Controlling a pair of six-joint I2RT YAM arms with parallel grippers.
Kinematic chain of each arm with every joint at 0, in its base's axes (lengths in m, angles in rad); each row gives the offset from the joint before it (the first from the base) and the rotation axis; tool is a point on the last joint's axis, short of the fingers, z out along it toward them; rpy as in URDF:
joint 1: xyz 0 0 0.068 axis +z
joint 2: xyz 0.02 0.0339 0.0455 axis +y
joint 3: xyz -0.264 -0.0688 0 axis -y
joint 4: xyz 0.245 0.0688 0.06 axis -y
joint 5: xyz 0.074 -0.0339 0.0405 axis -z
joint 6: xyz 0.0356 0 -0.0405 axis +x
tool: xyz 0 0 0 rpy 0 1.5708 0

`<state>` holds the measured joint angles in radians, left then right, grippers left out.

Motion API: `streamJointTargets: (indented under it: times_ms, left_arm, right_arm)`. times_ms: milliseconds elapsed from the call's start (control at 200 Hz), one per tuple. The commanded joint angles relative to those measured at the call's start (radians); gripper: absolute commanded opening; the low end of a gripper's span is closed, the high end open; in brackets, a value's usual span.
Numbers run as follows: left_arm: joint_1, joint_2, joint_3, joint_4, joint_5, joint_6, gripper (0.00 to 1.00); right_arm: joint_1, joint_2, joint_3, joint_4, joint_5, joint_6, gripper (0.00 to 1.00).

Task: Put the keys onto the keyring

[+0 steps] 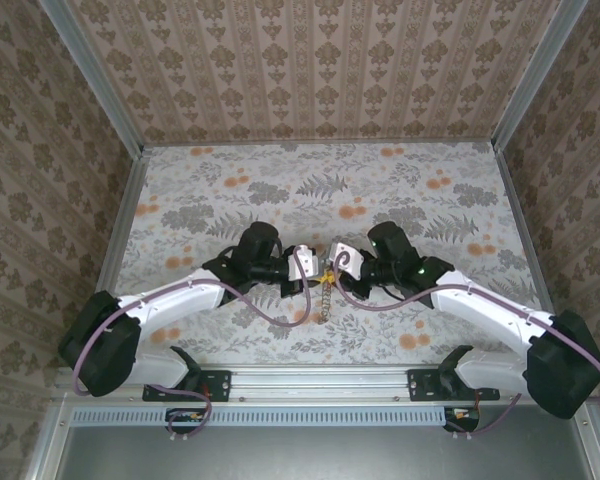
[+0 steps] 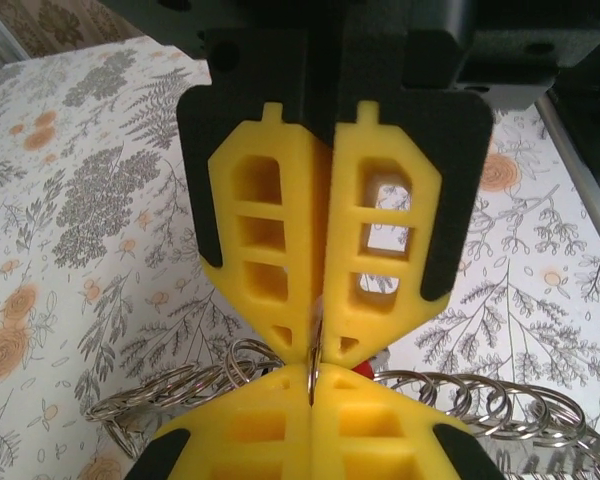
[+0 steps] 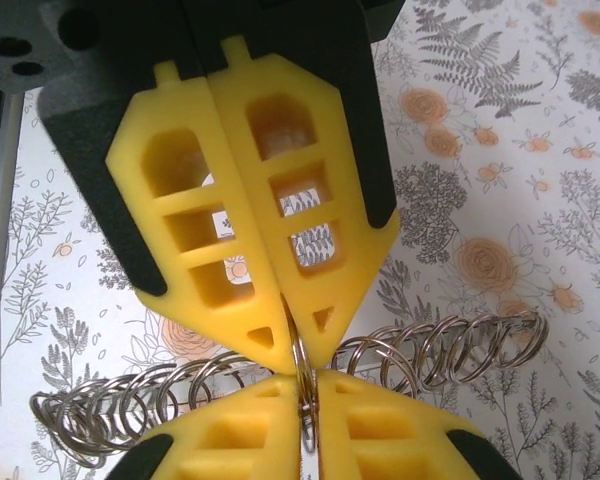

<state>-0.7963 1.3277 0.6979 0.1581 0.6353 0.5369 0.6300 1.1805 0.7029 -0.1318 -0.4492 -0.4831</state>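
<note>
I read the left gripper (image 2: pixel 318 342) as fully clenched, its tips pinching one thin, edge-on ring of the keyring (image 2: pixel 500 408). The right gripper (image 3: pixel 298 345) meets it tip to tip, jaws all but closed on that same ring. From the tips, the keyring's long axis runs toward the table's near edge. A red key head (image 2: pixel 363 368) shows just beside the tips.

Silvery keyring (image 3: pixel 420 360), chain of linked rings, stretched sideways, one ring edge-on at middle, red key head (image 2: pixel 361 369) beside it.
</note>
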Motion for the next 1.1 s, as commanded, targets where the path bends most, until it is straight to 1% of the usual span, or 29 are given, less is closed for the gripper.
streamJointTargets:
  times_ms: [0,85,265,440,490,540,615,735,830,895,990,1095]
  left_arm:
    - [0.017,0.002,-0.043,0.154,0.063,-0.069,0.00]
    - [0.024,0.009,-0.063,0.221,0.092,-0.097,0.00]
    - [0.035,0.027,-0.095,0.335,0.132,-0.142,0.00]
    - [0.042,0.037,-0.110,0.365,0.134,-0.159,0.00]
    - [0.046,0.036,-0.116,0.370,0.126,-0.160,0.00]
    - [0.050,0.034,-0.122,0.377,0.122,-0.162,0.00]
    - [0.057,0.033,-0.134,0.406,0.123,-0.176,0.00]
    - [0.061,0.037,-0.146,0.458,0.128,-0.198,0.00]
    - [0.061,0.043,-0.157,0.507,0.126,-0.219,0.00]
    - [0.061,0.050,-0.166,0.549,0.119,-0.236,0.00]
    - [0.061,0.068,-0.186,0.616,0.101,-0.262,0.00]
    - [0.060,0.090,-0.202,0.680,0.086,-0.280,0.00]
  right_arm:
    - [-0.011,-0.033,-0.069,0.127,-0.019,0.039,0.16]
    - [-0.023,-0.029,-0.116,0.201,-0.045,0.070,0.17]
    - [-0.043,-0.003,-0.162,0.319,-0.088,0.139,0.17]
    - [-0.051,-0.013,-0.164,0.321,-0.087,0.158,0.17]
    - [-0.053,-0.030,-0.166,0.300,-0.074,0.147,0.13]
    - [-0.056,-0.048,-0.166,0.272,-0.066,0.136,0.11]
    - [-0.061,-0.058,-0.162,0.236,-0.071,0.127,0.01]
    - [-0.064,-0.045,-0.158,0.230,-0.079,0.150,0.00]
    - [-0.064,-0.017,-0.145,0.223,-0.075,0.192,0.01]
    - [-0.064,0.008,-0.139,0.232,-0.073,0.249,0.00]
    - [-0.066,0.016,-0.172,0.305,-0.072,0.336,0.01]
    - [-0.067,0.025,-0.217,0.396,-0.066,0.391,0.01]
